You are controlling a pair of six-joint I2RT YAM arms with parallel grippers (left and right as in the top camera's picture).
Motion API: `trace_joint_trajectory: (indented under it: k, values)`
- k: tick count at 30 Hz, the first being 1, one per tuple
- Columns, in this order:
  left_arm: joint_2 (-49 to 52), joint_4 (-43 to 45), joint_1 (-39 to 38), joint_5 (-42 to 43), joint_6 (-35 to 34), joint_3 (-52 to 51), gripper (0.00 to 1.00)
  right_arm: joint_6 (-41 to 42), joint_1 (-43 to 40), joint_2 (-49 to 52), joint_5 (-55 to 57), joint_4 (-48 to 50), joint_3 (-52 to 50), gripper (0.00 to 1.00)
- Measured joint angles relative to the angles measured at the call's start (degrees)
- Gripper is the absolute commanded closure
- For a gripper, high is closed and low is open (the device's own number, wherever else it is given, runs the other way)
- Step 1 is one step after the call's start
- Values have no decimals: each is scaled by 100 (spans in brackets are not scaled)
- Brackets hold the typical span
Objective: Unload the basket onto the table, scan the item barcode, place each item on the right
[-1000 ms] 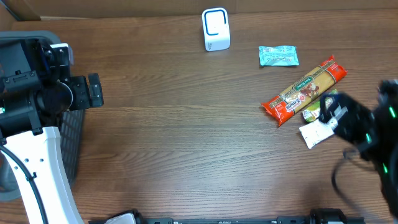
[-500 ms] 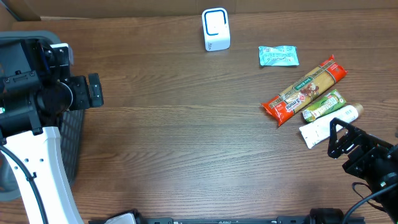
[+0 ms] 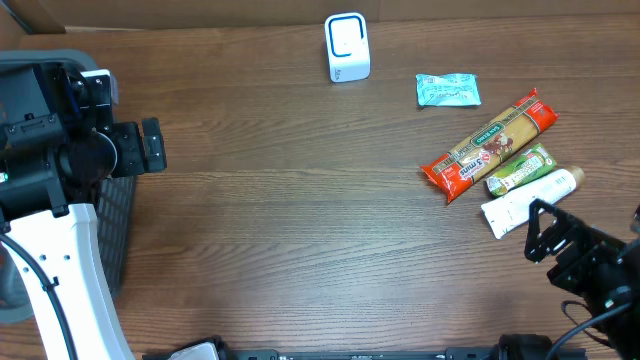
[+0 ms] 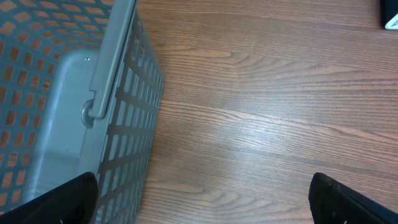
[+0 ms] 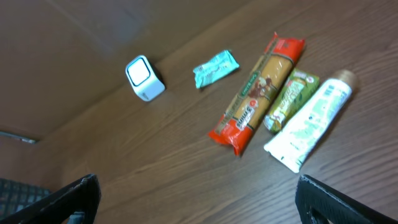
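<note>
item: white tube (image 3: 528, 200) lies flat, just beside green packet (image 3: 518, 170) | right gripper (image 3: 537, 230): wide, empty, near the tube | left gripper (image 3: 150, 147): wide, empty | handling: probably light, soft, slippery; you take it across the middle, gently

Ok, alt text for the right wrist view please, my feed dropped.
A red pasta pack, a green sachet and a white tube lie side by side on a wooden table, with a teal packet and a white scanner to their left. The open right hand, empty, shows only as dark fingertips in the bottom corners.
</note>
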Motion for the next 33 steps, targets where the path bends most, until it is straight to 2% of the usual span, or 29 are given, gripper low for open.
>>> trace_joint_trajectory:
  k: [13, 26, 33]
  values:
    - [0, 0, 0, 0, 0, 0, 1, -22, 208, -1464, 782, 2645, -1825, 0]
    - [0, -2, 0, 0, 0, 0, 1, -17, 555, -2461, 1115, 6022, -4638, 0]
    - [0, 0, 0, 0, -2, 0, 1, 9, 612, -3425, 1130, 7197, -5947, 0]
